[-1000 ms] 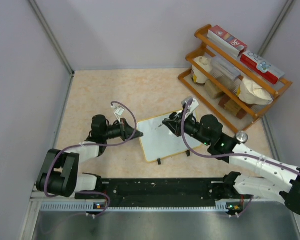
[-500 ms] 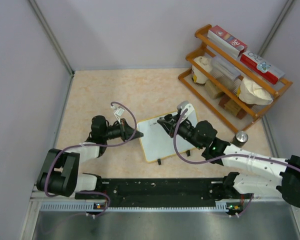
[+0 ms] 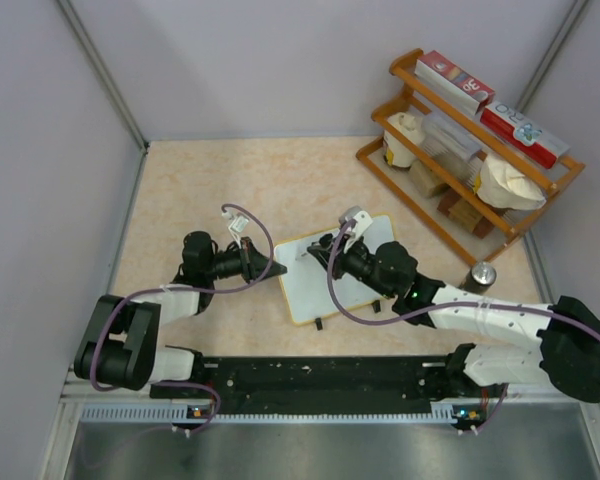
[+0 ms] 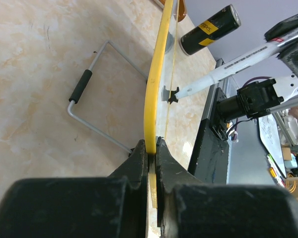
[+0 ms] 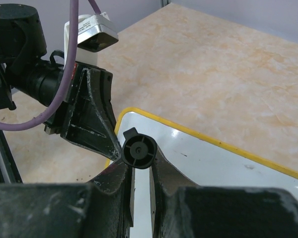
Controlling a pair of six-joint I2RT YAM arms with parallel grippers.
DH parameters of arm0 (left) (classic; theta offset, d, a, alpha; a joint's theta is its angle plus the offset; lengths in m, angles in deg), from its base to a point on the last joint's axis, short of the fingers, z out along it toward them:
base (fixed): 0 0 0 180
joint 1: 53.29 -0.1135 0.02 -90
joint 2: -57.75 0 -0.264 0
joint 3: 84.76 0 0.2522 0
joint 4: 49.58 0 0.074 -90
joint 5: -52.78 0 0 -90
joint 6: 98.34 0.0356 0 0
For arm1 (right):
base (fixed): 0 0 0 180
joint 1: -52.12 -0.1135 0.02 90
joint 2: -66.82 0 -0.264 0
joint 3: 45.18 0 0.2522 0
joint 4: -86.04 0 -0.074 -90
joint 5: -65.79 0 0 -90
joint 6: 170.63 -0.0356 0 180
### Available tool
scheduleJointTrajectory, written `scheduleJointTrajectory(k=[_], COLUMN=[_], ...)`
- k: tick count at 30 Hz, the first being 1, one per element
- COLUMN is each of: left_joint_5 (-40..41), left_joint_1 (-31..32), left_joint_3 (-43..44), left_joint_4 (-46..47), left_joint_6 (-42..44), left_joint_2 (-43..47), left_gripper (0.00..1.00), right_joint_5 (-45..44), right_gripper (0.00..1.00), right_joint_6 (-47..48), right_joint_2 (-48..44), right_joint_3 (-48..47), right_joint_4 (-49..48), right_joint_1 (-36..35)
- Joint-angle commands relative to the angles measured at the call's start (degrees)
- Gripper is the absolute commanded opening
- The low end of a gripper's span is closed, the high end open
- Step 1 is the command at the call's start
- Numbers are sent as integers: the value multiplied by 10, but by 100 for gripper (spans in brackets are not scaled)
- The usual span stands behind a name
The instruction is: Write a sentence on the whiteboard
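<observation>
Small glossy whiteboard [image 3: 305,285], thin yellow frame, rounded corners, two black feet on its near edge. It sits face up, skewed, between my arms, left edge pinched in my left gripper [image 3: 275,268].

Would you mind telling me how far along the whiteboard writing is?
Done: left gripper clamps the whiteboard edge; right gripper grips the marker. In hand: the marker tip is at the board near that clamped end. Left: nearly the whole sentence; only tiny specks show.

Pale grey walls [image 3: 280,60], beige marbled tabletop [image 3: 230,175], orange wooden rack [image 3: 404,62] back-right w/ boxes [image 3: 455,80]
</observation>
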Motion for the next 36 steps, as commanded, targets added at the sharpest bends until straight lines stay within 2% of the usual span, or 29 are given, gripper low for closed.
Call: scheduleJointTrajectory(k=[1, 9, 22, 36], left_joint_5=[-28, -27, -31, -32], left_joint_1=[3, 3, 3, 3], left_joint_3=[-10, -9, -9, -8], left_joint_4=[14, 14, 16, 18], left_joint_6=[20, 20, 18, 16], left_joint_2=[-4, -6, -9, -12], left_gripper=[0, 0, 0, 0], right_joint_5=[13, 7, -63, -78], right_gripper=[0, 0, 0, 0], right_joint_6=[-1, -1, 11, 19], right_joint_2=[13, 31, 36, 53], right_joint_3=[-25, -31, -47, -65], right_joint_4=[-31, -27, -25, -5], right_joint_1=[-9, -9, -9, -8])
